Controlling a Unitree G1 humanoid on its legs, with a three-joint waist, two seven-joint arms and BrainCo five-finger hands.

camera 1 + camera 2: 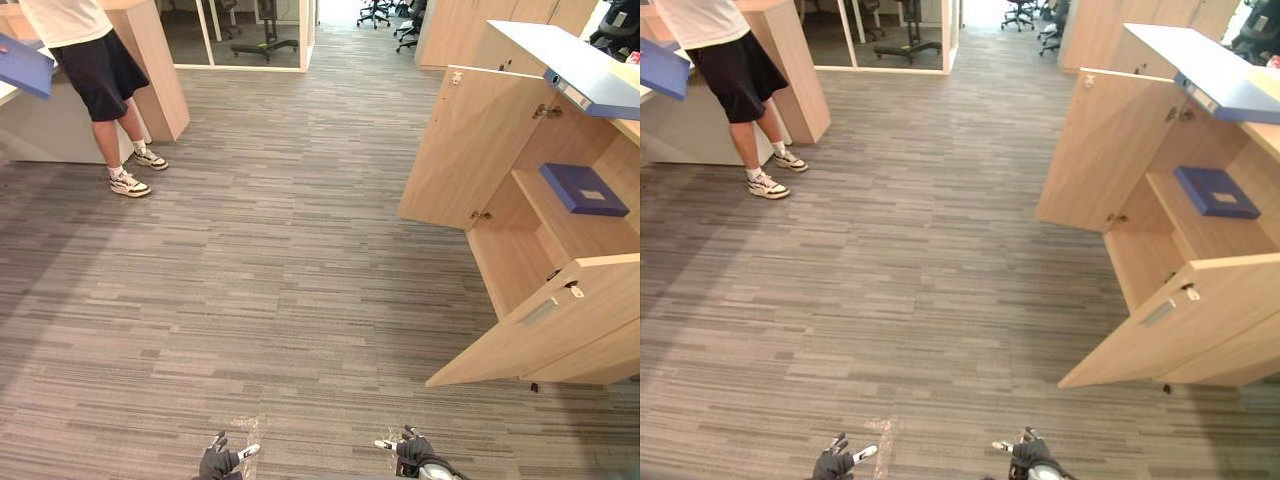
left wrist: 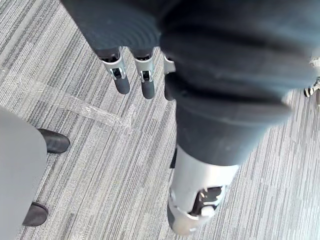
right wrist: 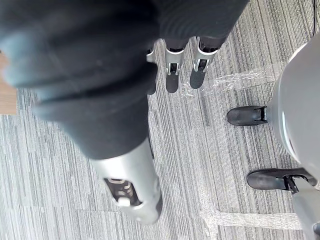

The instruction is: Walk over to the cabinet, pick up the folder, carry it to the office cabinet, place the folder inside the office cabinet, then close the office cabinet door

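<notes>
Blue folder (image 1: 584,189) lies flat on shelf (image 1: 565,230) inside office cabinet (image 1: 497,250), doors (image 1: 462,145) open. L hand (image 1: 216,463) & R hand (image 1: 412,451) hang over carpet (image 1: 300,290), fingers straight, relaxed, empty.

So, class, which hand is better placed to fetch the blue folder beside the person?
Probably left. The blue folder sits far left, on the side of the left hand; the right hand hangs nearer the office cabinet. Both are empty.

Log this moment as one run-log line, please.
left hand: open, empty | right hand: open, empty | office cabinet: both doors open | dark blue folder: on its shelf | person: far left
</notes>
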